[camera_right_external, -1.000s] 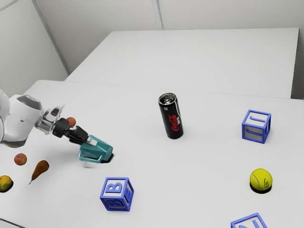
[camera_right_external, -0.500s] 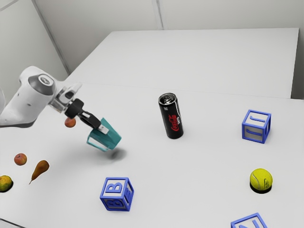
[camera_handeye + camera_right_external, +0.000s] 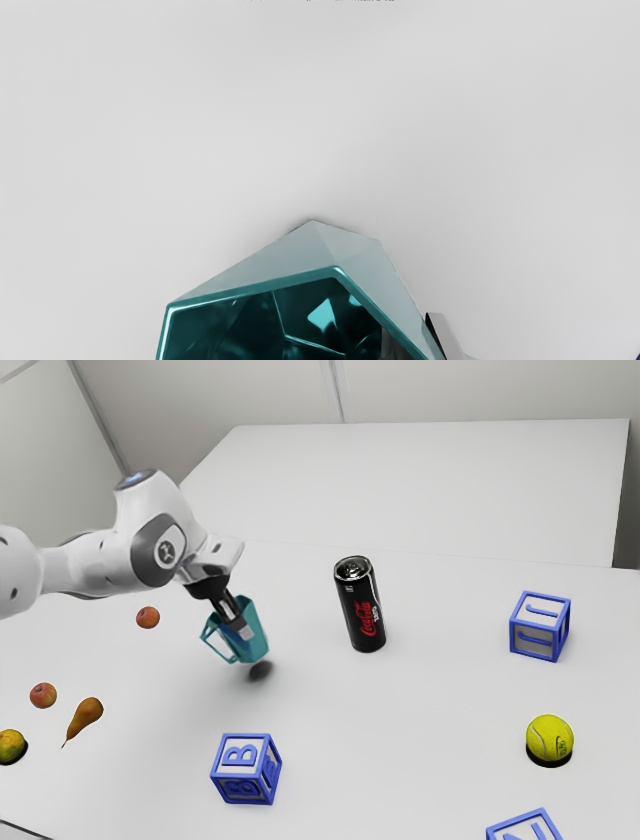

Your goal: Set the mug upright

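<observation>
1. Right at the tips: gripper (image 3: pixel 239 627) closed firmly on the mug (image 3: pixel 257 644), pinching one stretch of wall, with one of the fingers (image 3: pixel 444 330) outside and the other reaching in past the rim (image 3: pixel 252 290). Not wide, not empty, and very much in business!
2. Why there? Probably chosen for a thin, easy bite, leaving the base free to meet the table (image 3: pixel 340 760) and the handle (image 3: pixel 217 639) out of the squeeze, off on the exterior view's left.
3. Just beyond the fingertips, body running on down toward the tabletop, mouth facing up toward the hand. Close to upright, but leaning, with the base kicked out toward the exterior view's right.
4. Below that, a separate dark shadow (image 3: pixel 260 672), so held clear of the surface, not standing yet. Looks to need the last of the lean taken out, then a gentle lowering until flat. Could rock or tip if released on an edge.
5. Farther out, well apart from the action: black can (image 3: pixel 366 615) on the exterior view's right of the mug, B block (image 3: pixel 246 768) nearer the camera, pear (image 3: pixel 85 719) over on the exterior view's left, tennis ball (image 3: pixel 550 739) far across.
</observation>
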